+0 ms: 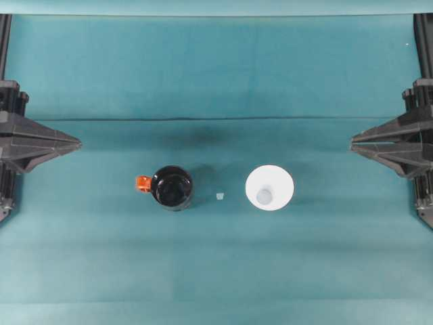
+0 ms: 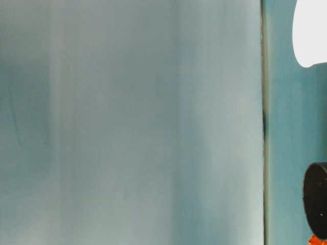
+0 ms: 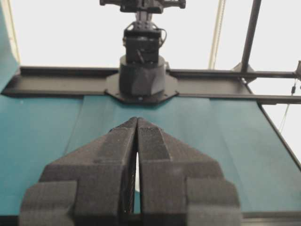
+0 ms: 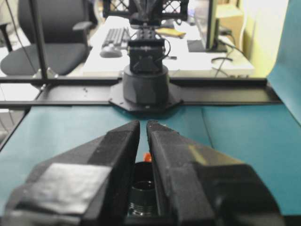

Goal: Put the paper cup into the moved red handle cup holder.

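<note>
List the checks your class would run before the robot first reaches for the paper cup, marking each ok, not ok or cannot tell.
1. Paper cup upright, mouth up: ok.
2. Red handle cup holder upright, empty: ok.
3. Cup and holder apart: ok.
4. Right gripper clear of the cup: ok.
5. Right gripper open for grasping: not ok, jaws nearly shut.
6. Small scrap between them harmless: cannot tell.

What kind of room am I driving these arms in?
Likely a lab or office robot workstation: a teal-covered table with arms at both sides, and behind it a desk with a keyboard, an office chair and a monitor stand.
</note>
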